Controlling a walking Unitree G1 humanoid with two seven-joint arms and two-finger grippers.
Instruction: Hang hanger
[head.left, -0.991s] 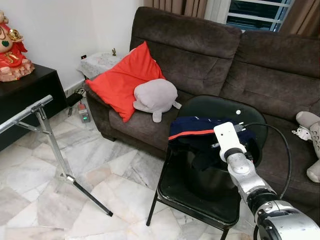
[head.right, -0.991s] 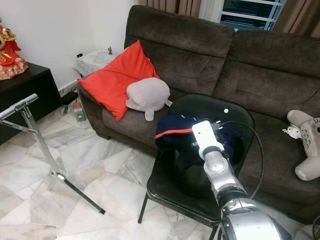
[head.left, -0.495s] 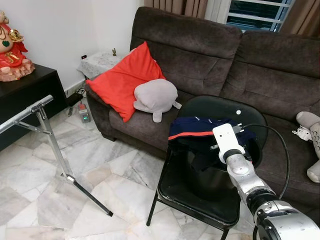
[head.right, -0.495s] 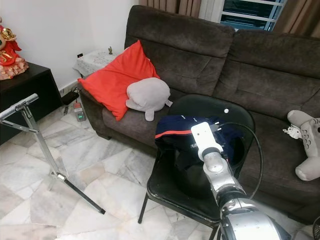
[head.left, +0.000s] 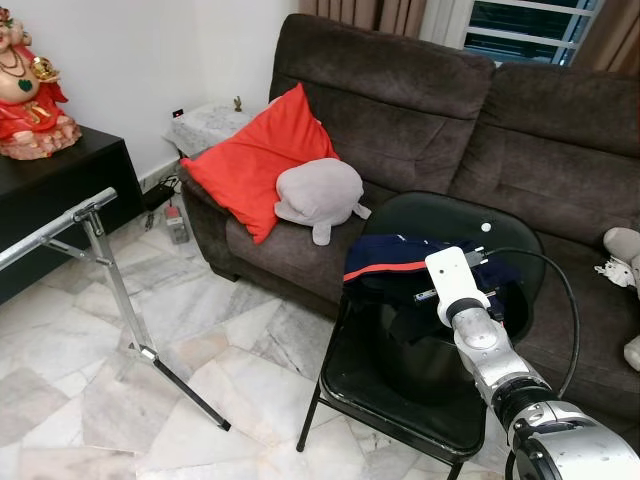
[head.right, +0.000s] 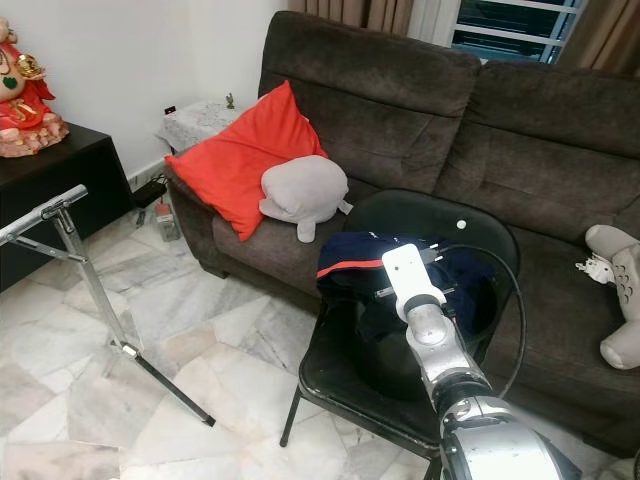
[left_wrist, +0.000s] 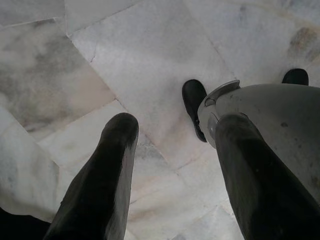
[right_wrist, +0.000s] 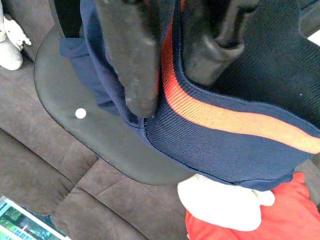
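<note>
The right arm reaches forward over a black chair (head.left: 400, 400) that stands on the marble floor (head.left: 200, 330) in front of a dark brown sofa (head.left: 420, 110). A navy garment with an orange stripe (head.left: 395, 268) is heaped in front of the chair's rounded backrest. The right tool (right_wrist: 172, 75) sits at this garment — in the right wrist view its two black fingers (right_wrist: 132, 60) lie spread apart against the navy fabric, one on each side of the orange stripe, with cloth between them; whether they pinch anything cannot be told. The hanger itself cannot be made out among the folds.

On the sofa lie a red cushion (head.left: 255, 160) and, just beside it and touching, a grey plush toy (head.left: 318, 195). To the robot's left stands a metal rack (head.left: 95, 260) with a slanted leg reaching down to the floor, well apart from the chair. Behind it, a black table (head.left: 60, 190) carries a red and gold figurine (head.left: 30, 90).

The left tool (left_wrist: 170, 165) hangs above the marble floor — its fingers are parted, with nothing between them.
</note>
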